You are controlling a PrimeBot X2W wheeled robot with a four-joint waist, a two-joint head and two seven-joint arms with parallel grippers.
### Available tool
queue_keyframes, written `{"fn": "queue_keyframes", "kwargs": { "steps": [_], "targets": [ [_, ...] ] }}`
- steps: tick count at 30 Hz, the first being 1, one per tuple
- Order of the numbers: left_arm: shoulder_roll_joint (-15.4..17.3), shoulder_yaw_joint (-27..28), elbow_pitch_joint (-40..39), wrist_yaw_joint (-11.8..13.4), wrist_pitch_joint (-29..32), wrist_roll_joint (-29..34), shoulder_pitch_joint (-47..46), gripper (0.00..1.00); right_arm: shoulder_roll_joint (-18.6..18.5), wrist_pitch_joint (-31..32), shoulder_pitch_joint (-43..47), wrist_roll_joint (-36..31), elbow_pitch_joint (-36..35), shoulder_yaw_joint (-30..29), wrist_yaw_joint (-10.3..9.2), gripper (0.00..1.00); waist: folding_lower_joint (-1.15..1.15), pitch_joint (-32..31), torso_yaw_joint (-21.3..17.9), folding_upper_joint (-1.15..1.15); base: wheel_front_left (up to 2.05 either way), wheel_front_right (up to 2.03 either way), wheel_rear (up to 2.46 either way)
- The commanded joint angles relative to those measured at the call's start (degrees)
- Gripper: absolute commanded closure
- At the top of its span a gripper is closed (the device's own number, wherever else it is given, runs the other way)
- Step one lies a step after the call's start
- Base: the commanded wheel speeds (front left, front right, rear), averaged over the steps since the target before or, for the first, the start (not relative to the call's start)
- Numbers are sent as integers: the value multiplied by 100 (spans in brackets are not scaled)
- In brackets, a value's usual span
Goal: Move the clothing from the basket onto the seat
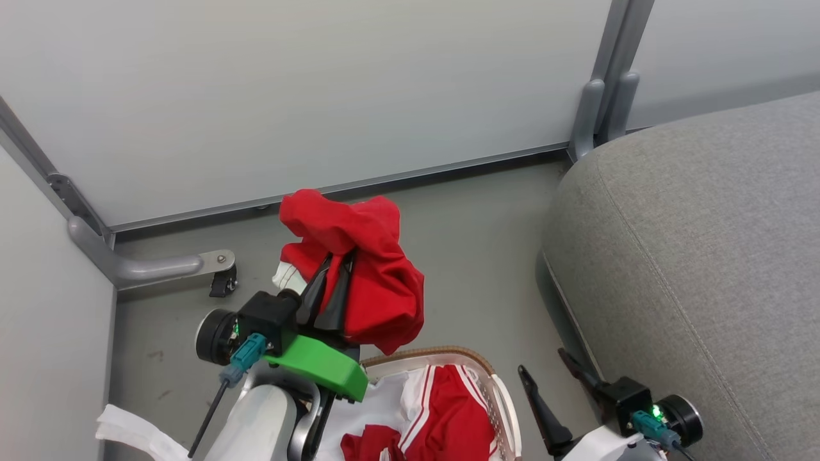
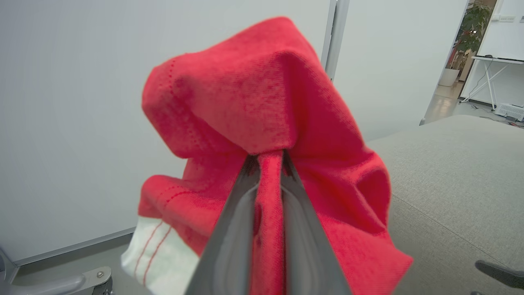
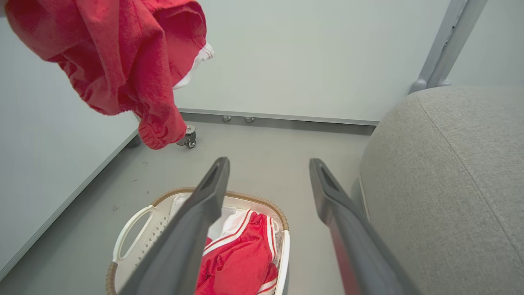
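A white partition panel (image 1: pixel 320 96) framed in grey metal closes the far side, with an upright grey post (image 1: pixel 608 77) at far right. A second white panel (image 1: pixel 45 307) runs along the left. In the far-left corner a grey metal foot (image 1: pixel 160 264) carries a small black caster (image 1: pixel 223 283). The floor (image 1: pixel 474 256) is smooth grey. Beyond the partition, far right, stand a potted plant (image 2: pixel 470 24) and a white table (image 2: pixel 497 61).

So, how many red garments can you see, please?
2: lifted garment pinched in the left gripper, striped garment in the basket; more may be hidden beneath.
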Motion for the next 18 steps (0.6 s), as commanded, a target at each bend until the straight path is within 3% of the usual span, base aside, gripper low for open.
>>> {"fn": "queue_keyframes", "kwargs": {
  "steps": [1, 10, 18],
  "targets": [
    [-1, -33, -63, -29, -23, 15, -103, 100, -19, -27, 48, -19, 31, 121, -4, 0, 1, -28, 63, 0, 0, 0, 0],
    [-2, -395, -279, -38, -23, -225, -199, 100, -20, -27, -528, 284, -116, 1173, -4, 0, 1, 15, 287, 0, 0, 0, 0],
    [-3, -662, -290, -42, -23, -326, -262, 100, -22, -27, -1352, 365, -8, 1611, -4, 0, 1, 76, 488, 0, 0, 0, 0]
  ]
}}
